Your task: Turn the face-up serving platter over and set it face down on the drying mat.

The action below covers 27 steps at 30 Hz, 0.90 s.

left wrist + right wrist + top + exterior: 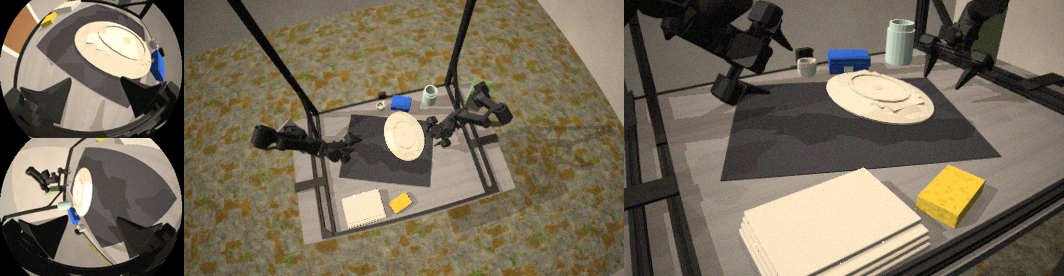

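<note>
Grey wood-look rectangular table (456, 175) (699, 125) here, w/ a dark grey rectangular mat (359, 167) (774, 160) (69, 69) (139, 196) flat on it; stack of thin cream rectangular boards (363, 206) (834, 220) & yellow block-shaped sponge (400, 202) (951, 192) (49, 20) nr each other, both off the mat.
</note>
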Each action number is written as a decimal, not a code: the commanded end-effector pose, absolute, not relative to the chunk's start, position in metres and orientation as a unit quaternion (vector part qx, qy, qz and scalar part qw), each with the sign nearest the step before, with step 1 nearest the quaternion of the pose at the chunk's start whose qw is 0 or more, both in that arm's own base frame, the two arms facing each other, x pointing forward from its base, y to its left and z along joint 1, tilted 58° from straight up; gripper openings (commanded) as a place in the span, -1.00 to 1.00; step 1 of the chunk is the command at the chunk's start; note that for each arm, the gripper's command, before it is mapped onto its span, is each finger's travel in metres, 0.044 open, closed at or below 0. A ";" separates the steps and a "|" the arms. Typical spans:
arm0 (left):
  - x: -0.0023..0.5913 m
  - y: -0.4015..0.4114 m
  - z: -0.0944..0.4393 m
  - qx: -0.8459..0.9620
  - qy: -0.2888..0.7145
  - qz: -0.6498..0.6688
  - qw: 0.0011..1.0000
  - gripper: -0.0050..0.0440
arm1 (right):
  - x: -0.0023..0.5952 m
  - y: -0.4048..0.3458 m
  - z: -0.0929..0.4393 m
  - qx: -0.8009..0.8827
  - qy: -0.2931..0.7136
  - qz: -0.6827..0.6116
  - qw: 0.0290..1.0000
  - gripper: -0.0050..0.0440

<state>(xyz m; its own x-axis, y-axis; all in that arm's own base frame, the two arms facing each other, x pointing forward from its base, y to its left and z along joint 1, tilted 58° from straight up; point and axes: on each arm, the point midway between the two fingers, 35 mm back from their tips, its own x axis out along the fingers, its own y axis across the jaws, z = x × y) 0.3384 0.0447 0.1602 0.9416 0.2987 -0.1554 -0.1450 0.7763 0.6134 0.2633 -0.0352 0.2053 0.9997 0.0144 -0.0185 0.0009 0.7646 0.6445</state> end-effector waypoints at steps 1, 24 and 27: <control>0.338 0.070 0.186 0.295 0.106 0.113 0.943 1.00 | 0.278 -0.010 0.222 0.330 0.011 0.011 0.944 1.00; 0.247 0.145 0.305 0.304 0.014 0.127 0.944 1.00 | 0.245 0.139 0.306 0.307 0.010 0.122 0.944 1.00; 0.240 0.145 0.311 0.307 0.011 0.127 0.943 1.00 | 0.240 0.145 0.311 0.307 0.011 0.127 0.943 1.00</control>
